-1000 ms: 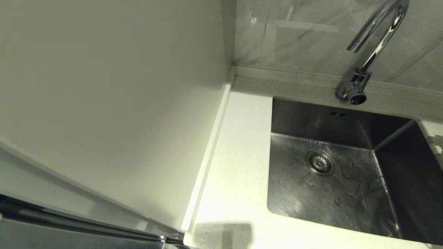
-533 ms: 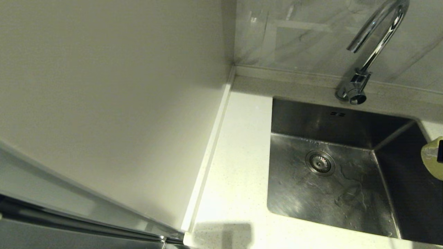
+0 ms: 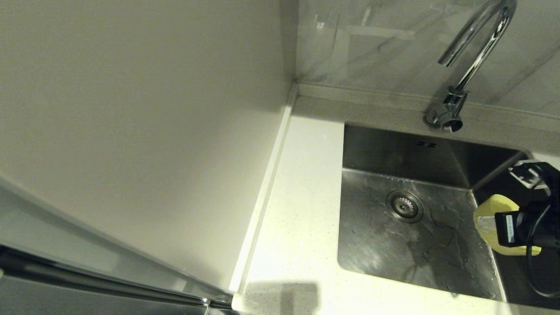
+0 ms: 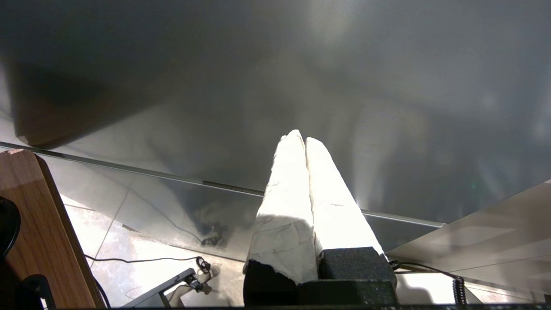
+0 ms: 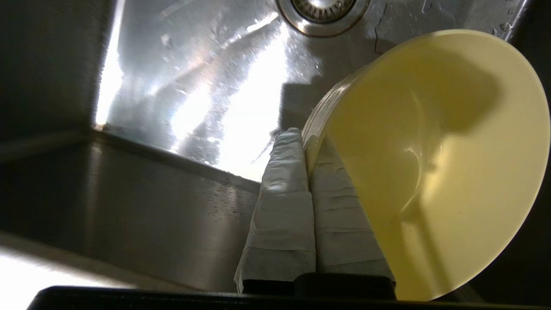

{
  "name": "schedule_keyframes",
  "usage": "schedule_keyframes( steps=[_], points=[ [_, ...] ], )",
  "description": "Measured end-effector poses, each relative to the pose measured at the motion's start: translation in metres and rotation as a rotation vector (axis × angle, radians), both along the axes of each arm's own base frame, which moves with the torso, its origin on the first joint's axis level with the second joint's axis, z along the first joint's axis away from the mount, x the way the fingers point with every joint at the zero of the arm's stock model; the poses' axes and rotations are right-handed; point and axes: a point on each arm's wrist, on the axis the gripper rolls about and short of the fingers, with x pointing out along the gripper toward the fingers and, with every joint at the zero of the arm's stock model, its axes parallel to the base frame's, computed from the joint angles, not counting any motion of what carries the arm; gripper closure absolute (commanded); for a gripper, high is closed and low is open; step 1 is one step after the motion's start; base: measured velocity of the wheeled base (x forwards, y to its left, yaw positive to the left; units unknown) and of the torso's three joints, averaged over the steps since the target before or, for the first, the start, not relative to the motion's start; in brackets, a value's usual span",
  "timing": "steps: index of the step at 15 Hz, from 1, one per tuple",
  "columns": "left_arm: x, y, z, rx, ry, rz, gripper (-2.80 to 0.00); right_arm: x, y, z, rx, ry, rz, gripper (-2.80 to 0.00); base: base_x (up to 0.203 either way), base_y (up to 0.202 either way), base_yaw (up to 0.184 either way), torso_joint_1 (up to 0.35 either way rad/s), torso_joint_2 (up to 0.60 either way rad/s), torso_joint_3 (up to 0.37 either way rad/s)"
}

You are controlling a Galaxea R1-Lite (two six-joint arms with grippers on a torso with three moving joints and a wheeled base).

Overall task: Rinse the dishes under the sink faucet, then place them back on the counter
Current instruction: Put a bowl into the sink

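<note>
Head view: my right gripper (image 3: pixel 492 225) reaches in over the right-hand side of the sink (image 3: pixel 372 245), its fingers pinching the rim of the yellow bowl (image 3: pixel 490 210), which hangs tilted on edge above the basin floor. The right wrist view shows the grip up close: the two taped fingers (image 5: pixel 284 202) are pressed together on the bowl's edge, one outside and one inside the rim, with the bowl's hollow turned toward the camera and the drain (image 5: pixel 323 10) beyond it. The bowl is clear of the basin walls as far as I can tell, and it sits well to the right of the faucet (image 3: pixel 470 52), whose spout points down over the back half of the sink. No stream of water is visible from the spout, though the steel floor carries wet patches and streaks around the drain. My left gripper (image 4: pixel 301 142) is parked away from the counter, fingers pressed together on nothing, out of the head camera's sight. The counter (image 3: pixel 302 210) along the sink's left edge holds no dish, and the other bowls appear in no view. My judgement: the job is at an early-to-middle point, with this one bowl brought over the basin, not yet under the spout; rinsing it, setting it back on the counter and handling any remaining dishes are all left to do.
</note>
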Motion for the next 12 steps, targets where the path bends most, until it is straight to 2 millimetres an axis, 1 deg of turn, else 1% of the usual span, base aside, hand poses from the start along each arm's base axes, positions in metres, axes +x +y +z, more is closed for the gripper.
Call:
schedule_keyframes(
  steps=[4, 6, 8, 10, 12],
  points=[
    [0.000, 0.000, 0.000, 0.000, 0.000, 0.000, 0.00, 0.022, 0.028, -0.017, -0.147, -0.011, -0.023, 0.00, 0.000, 0.000, 0.000, 0.000, 0.00, 0.000],
    [0.000, 0.000, 0.000, 0.001, 0.000, 0.000, 0.00, 0.029, 0.043, -0.027, -0.224, -0.015, -0.046, 0.00, 0.000, 0.000, 0.000, 0.000, 0.00, 0.000],
    [0.000, 0.000, 0.000, 0.000, 0.000, 0.000, 0.00, 0.034, 0.051, -0.034, -0.279, -0.018, -0.084, 0.00, 0.000, 0.000, 0.000, 0.000, 0.00, 0.000],
    [0.000, 0.000, 0.000, 0.000, 0.000, 0.000, 0.00, 0.042, 0.054, -0.041, -0.304, -0.027, -0.112, 0.00, 0.000, 0.000, 0.000, 0.000, 0.00, 0.000],
    [0.000, 0.000, 0.000, 0.000, 0.000, 0.000, 0.00, 0.055, 0.056, -0.051, -0.315, -0.022, -0.125, 0.00, 0.000, 0.000, 0.000, 0.000, 0.00, 0.000]
  ],
)
